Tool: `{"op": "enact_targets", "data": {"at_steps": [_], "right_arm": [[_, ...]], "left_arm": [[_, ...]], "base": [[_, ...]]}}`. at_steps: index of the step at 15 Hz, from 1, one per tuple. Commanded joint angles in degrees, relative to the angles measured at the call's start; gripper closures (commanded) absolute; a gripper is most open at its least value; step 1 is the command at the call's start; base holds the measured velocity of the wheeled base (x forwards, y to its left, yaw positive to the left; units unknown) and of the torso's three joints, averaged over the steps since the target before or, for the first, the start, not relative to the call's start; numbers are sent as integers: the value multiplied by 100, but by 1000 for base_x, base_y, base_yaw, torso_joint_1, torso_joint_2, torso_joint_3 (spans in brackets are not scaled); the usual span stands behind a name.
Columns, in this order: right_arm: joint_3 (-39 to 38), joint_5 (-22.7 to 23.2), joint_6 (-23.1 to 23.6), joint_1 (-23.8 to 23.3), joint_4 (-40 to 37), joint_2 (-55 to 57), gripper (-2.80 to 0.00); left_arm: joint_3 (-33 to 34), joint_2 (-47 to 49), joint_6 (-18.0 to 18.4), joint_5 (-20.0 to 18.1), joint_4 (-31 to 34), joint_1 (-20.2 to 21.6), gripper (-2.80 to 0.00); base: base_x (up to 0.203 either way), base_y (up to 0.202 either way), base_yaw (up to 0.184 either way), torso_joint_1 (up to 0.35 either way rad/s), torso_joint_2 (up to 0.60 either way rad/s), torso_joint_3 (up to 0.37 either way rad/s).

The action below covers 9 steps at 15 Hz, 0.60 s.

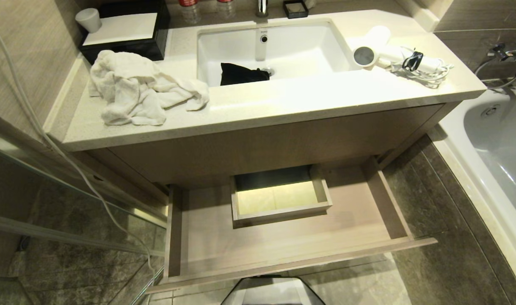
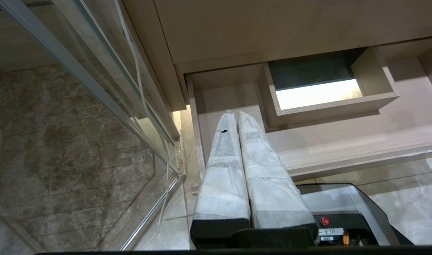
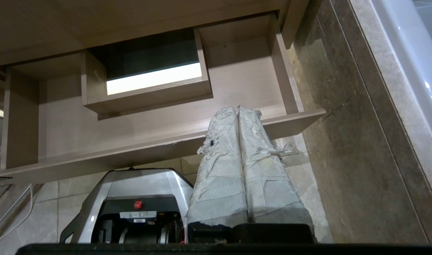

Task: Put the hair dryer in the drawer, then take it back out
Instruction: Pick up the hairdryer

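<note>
dryer (image 1: 378, 50): lying on the counter (image 1: 258, 106) right of the sink (image 1: 274, 51), barrel pointing toward the sink, handle and cord trailing right; long axis running left-right.
drawer (image 1: 283, 250): standing pulled out below the counter, nothing lying in it.
left gripper (image 2: 236, 113): hanging low by the drawer's left side, 2 fingers pressing together, holding nothing.
right gripper (image 3: 238, 109): hanging low by the drawer's right front corner, fingers pressing together, holding nothing.
dryer from fingers: sitting well above and beyond both, on the right.
nearer arm: judging the right.
</note>
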State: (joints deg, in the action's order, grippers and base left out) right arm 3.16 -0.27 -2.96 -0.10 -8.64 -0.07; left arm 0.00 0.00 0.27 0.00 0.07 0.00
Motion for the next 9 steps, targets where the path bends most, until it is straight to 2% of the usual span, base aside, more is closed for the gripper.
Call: {"op": "enact_targets", "data": {"at_steps": [1, 5, 9], "right_arm": [[1, 0, -3, 1, -6, -10, 0], [1, 0, -6, 1, -6, -3, 0], [9, 9, -3, 1, -6, -10, 0]], "left_arm": [[9, 0, 0, 0, 1, 0, 0], [3, 0, 0, 0, 1, 0, 0], [9, 0, 0, 0, 1, 0, 0]], "base": [[0, 0, 0, 179, -333, -149], [0, 0, 0, 172, -318, -149], [0, 0, 0, 8, -25, -6]]}}
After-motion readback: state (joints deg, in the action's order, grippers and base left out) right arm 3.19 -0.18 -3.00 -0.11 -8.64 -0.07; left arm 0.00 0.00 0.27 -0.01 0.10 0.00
